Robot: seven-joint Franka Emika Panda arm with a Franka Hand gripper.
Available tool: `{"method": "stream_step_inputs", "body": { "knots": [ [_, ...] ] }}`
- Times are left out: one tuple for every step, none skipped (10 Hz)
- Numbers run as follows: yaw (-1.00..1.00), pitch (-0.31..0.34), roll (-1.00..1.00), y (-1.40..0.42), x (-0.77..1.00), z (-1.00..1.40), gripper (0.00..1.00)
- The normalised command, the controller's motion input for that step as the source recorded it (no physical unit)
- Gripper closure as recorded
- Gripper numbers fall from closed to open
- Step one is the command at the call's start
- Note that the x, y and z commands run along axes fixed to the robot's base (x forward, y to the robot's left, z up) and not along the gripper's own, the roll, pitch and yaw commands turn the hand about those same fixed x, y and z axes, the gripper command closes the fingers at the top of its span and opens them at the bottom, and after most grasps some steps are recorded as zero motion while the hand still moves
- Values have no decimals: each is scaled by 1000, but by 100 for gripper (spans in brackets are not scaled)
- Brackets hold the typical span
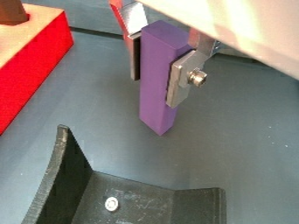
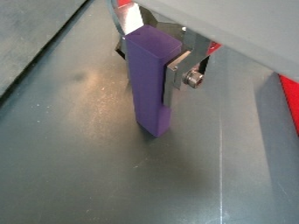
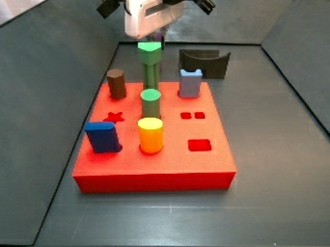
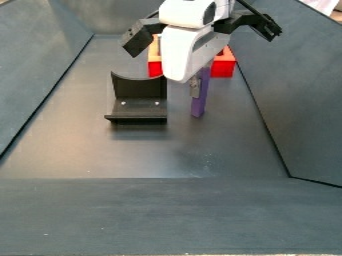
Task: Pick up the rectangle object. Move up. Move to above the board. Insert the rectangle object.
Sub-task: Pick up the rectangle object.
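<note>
The bar (image 1: pixel 162 80) stands upright at the centre of both wrist views, its upper part clamped between the silver fingers (image 1: pixel 183 77) of the hand (image 1: pixel 158 66). Its foot looks to be on or just above the grey desk (image 2: pixel 82 166); we cannot tell which. We judge the pick-up is in hand, with the lift next: straight up, clear of the fixture (image 4: pixel 136 100) beside it, then over the red board (image 3: pixel 154 145), lower middle in a side view.
</note>
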Motion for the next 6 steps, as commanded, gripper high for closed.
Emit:
{"method": "stream_step_inputs", "body": {
  "knots": [
    [0, 0, 0, 0, 0, 0, 100],
    [0, 0, 0, 0, 0, 0, 100],
    [0, 0, 0, 0, 0, 0, 100],
    [0, 0, 0, 0, 0, 0, 100],
    [0, 0, 0, 0, 0, 0, 100],
    [0, 0, 0, 0, 0, 0, 100]
  ]
}}
